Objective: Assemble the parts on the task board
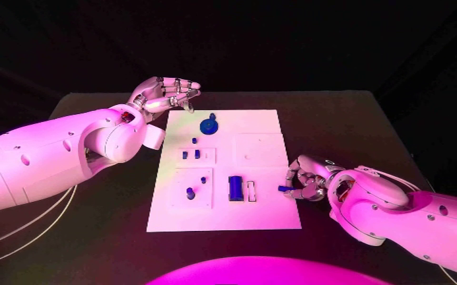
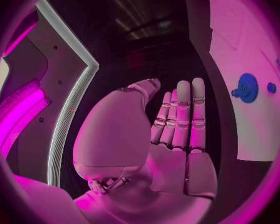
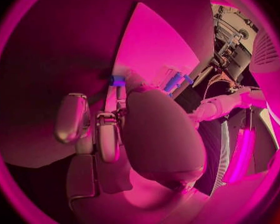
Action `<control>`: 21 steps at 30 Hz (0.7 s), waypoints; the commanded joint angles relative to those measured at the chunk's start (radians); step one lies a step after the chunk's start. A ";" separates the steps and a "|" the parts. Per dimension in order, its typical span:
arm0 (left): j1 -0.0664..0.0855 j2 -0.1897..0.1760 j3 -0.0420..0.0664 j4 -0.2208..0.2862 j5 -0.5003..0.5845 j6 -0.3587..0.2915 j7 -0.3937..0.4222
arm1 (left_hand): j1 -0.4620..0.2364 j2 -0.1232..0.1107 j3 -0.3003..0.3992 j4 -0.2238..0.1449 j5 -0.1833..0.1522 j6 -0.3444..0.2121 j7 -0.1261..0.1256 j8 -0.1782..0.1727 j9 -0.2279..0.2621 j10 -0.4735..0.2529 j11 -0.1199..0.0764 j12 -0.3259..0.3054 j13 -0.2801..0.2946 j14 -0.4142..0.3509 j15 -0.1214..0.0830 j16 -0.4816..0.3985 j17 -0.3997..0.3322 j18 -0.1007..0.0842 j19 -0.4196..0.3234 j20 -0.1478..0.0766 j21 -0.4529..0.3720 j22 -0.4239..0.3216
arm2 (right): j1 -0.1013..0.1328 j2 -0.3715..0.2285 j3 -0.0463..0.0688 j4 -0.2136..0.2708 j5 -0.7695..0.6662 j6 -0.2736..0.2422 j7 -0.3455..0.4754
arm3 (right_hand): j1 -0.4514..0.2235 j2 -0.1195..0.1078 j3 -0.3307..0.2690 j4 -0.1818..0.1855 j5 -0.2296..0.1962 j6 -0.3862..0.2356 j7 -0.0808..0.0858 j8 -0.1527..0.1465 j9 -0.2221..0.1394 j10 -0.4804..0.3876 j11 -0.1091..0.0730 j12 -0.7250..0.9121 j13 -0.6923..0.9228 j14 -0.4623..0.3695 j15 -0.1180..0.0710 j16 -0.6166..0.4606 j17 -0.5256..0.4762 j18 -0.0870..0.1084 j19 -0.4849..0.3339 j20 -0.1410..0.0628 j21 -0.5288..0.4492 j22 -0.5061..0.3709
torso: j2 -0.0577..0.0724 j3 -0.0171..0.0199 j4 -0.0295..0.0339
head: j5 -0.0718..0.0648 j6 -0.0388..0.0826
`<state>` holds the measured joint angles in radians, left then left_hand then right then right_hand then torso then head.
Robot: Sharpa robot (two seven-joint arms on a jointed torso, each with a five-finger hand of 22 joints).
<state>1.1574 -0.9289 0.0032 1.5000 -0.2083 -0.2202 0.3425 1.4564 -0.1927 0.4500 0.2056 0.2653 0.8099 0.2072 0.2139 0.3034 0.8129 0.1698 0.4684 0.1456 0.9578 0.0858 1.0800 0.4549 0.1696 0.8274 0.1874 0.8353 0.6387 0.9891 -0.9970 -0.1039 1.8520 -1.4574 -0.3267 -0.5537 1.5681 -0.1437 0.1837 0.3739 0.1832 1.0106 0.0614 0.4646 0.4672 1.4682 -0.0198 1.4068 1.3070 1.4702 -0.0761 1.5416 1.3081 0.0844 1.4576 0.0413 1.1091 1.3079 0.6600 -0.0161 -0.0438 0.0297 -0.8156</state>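
Pinching a small blue peg (image 1: 284, 189) in my right hand (image 1: 306, 181) at the right edge of the white task board (image 1: 262, 212), just beside the upright blue block (image 1: 235, 188) and its pale slot. Looks rigid, light, probably slick plastic, so I'd keep the grip near its middle, fingertips only. My left hand (image 1: 164, 94) hovers off the board's far left corner, fingers straight and together, nothing in it, near the round blue gear (image 1: 209, 126).
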 commanded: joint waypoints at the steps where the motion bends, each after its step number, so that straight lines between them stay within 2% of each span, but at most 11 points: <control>1: -0.001 0.000 0.000 0.004 0.004 0.015 0.005 | -0.010 -0.001 0.000 0.007 0.003 -0.004 0.021 -0.004 0.000 -0.006 -0.003 0.004 -0.001 0.003 0.007 -0.001 -0.001 0.013 0.002 0.002 -0.002 0.000 | -0.011 0.003 -0.009 -0.010 -0.015 0.043 -0.035 | -0.019 -0.014 0.152 -0.106 0.002 0.003 0.001 0.007 -0.006 0.010 0.007 0.002 0.137 0.080 0.003 -0.004 0.162 -0.009 0.001 -0.005 -0.006 0.159 | 0.001 -0.0008 0.0004 | 0.002 0.002; 3: -0.001 0.000 0.000 0.004 0.004 0.015 0.005 | -0.010 -0.001 0.000 0.007 0.003 -0.004 0.021 -0.004 0.000 -0.006 -0.003 0.004 -0.001 0.003 0.007 -0.001 -0.001 0.013 0.002 0.002 -0.002 0.000 | -0.011 0.005 -0.009 -0.005 -0.007 0.034 -0.035 | -0.047 -0.025 0.189 -0.111 0.001 0.000 -0.001 0.011 -0.002 0.011 0.006 0.003 0.138 0.081 0.002 -0.004 0.163 -0.009 0.002 -0.006 -0.006 0.160 | 0.000 -0.0002 0.0006 | 0.002 0.003; 10: 0.000 -0.001 0.000 0.006 0.004 0.014 0.004 | -0.010 -0.001 0.000 0.007 0.003 -0.004 0.021 -0.004 0.000 -0.007 -0.003 0.004 -0.001 0.003 0.007 -0.001 -0.001 0.013 0.002 0.002 -0.002 -0.001 | -0.003 0.009 -0.009 0.021 0.056 0.000 -0.030 | -0.090 -0.034 0.227 -0.113 -0.001 -0.009 -0.002 0.016 0.004 0.015 0.006 0.007 0.141 0.082 0.001 -0.003 0.168 -0.011 0.006 -0.006 0.003 0.163 | 0.001 0.0006 0.0006 | 0.006 0.006; 15: 0.000 -0.001 0.000 0.006 0.003 0.010 0.002 | -0.010 0.000 0.001 0.007 0.004 -0.004 0.021 -0.004 0.000 -0.007 -0.003 0.005 -0.001 0.003 0.007 -0.001 -0.001 0.013 0.002 0.002 -0.002 -0.001 | 0.016 0.024 -0.009 0.036 0.131 -0.020 -0.022 | -0.129 -0.036 0.251 -0.110 -0.002 -0.015 -0.003 0.021 0.011 0.019 0.005 0.011 0.144 0.083 0.001 -0.001 0.173 -0.012 0.010 -0.007 0.010 0.165 | 0.000 0.0006 -0.0009 | 0.004 0.005; 18: 0.000 0.000 0.000 0.007 0.003 0.012 0.003 | -0.010 0.001 0.001 0.008 0.004 -0.004 0.021 -0.004 0.000 -0.007 -0.003 0.005 -0.001 0.003 0.007 -0.001 -0.002 0.013 0.002 0.002 -0.002 -0.001 | 0.022 0.042 -0.009 0.037 0.183 -0.015 -0.019 | -0.184 -0.033 0.263 -0.091 -0.003 -0.021 0.000 0.026 0.018 0.019 0.007 0.009 0.144 0.083 0.002 -0.001 0.173 -0.012 0.011 -0.005 0.008 0.165 | 0.001 0.0009 -0.0009 | 0.000 0.004; 21: 0.000 0.001 0.000 0.008 0.002 0.015 0.004 | -0.012 0.001 0.000 0.010 0.003 -0.004 0.022 -0.004 0.000 -0.007 -0.003 0.005 -0.001 0.003 0.007 -0.001 -0.002 0.013 0.002 0.002 -0.003 -0.001 | 0.025 0.061 -0.009 0.031 0.218 -0.011 -0.015 | -0.202 -0.031 0.269 -0.089 -0.003 -0.022 -0.001 0.030 0.021 0.019 0.007 0.008 0.143 0.083 0.002 -0.001 0.172 -0.012 0.011 -0.005 0.005 0.165 | 0.001 0.0014 -0.0003 | 0.000 0.003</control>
<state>1.1573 -0.9299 0.0030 1.5043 -0.2083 -0.2203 0.3404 1.4562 -0.1925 0.4498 0.2115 0.2653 0.8099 0.2072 0.2139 0.3034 0.8129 0.1698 0.4683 0.1458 0.9578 0.0858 1.0800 0.4549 0.1697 0.8274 0.1874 0.8353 0.6387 1.0144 -0.9391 -0.1121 1.8847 -1.3169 -0.3428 -0.5719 1.3751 -0.1763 0.4505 0.2799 0.1754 0.9929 0.0638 0.4749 0.4600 1.4645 -0.0196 1.4126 1.3078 1.4701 -0.0759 1.5416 1.3079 0.0844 1.4611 0.0376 1.1154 1.3077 0.6606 -0.0150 -0.0440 0.0310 -0.8118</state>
